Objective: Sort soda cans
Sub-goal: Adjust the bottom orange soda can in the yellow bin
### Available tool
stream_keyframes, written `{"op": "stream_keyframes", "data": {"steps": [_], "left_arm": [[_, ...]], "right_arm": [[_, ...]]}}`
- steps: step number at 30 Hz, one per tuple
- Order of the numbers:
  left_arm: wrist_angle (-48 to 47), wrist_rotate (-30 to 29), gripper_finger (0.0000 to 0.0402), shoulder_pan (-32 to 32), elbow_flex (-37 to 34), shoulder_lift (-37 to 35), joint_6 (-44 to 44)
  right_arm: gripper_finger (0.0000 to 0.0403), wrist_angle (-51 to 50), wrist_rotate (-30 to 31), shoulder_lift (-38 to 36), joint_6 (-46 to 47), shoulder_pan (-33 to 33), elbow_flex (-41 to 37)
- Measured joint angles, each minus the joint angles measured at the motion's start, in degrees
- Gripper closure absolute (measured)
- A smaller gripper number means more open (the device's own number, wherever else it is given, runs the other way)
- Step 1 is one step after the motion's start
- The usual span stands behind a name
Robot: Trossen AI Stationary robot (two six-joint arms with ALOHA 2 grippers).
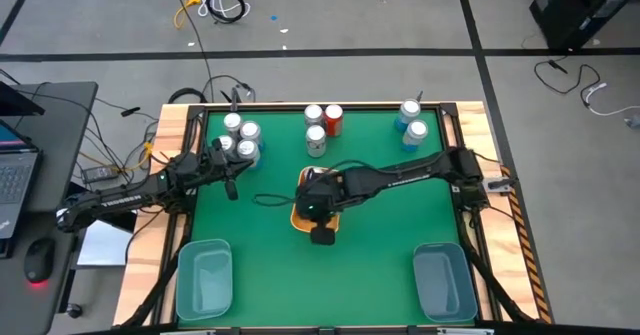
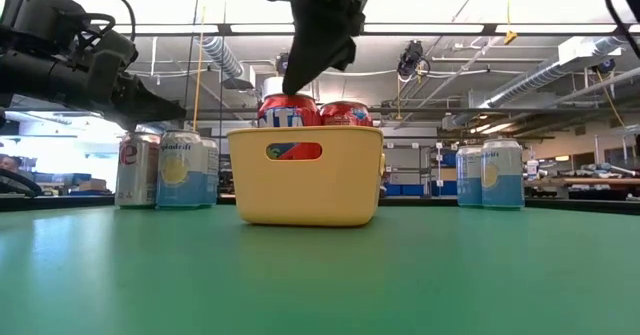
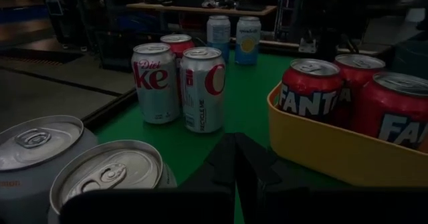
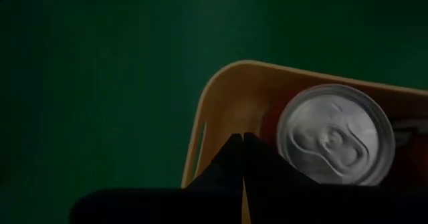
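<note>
A yellow bin (image 1: pixel 298 218) stands mid-table with red soda cans (image 3: pixel 311 90) upright in it. My right gripper (image 2: pixel 291 87) is shut, pointing steeply down over the bin's edge (image 4: pixel 214 103), beside one can's silver top (image 4: pixel 334 137). My left gripper (image 3: pixel 237 147) is shut and holds nothing, level above the table's far left. It hangs next to a cluster of silver cans (image 1: pixel 240 135). More silver and red cans (image 1: pixel 320 125) stand at the far middle. Light blue cans (image 1: pixel 410 123) stand at the far right. My right gripper's shut fingertips (image 2: pixel 291 87) hang right above the rim of a red can (image 2: pixel 288 110) that stands in the yellow bin. Whether they touch the can or the bin's wall, I cannot tell.
Two translucent blue-grey bins (image 1: pixel 205 275) (image 1: pixel 443 280) stand at the near left and near right corners. Wooden rails (image 1: pixel 175 140) edge the green table. Bare green mat lies between the yellow bin and the near edge.
</note>
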Motion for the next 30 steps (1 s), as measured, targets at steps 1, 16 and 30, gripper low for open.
{"op": "stream_keyframes", "data": {"steps": [1,16,30], "left_arm": [[0.0,0.0,0.0395,0.0,0.0,0.0,0.0],[-0.1,-0.4,0.0395,0.0,0.0,0.0,-0.1],[2.5,5.7,0.0399,0.0,0.6,0.5,-5.2]], "right_arm": [[0.0402,-1.0,0.0,0.7,-0.5,0.0,1.3],[0.0402,-3.9,3.5,4.4,-0.7,-1.5,3.3],[0.0388,-11.9,4.6,3.1,2.4,1.3,10.4]]}}
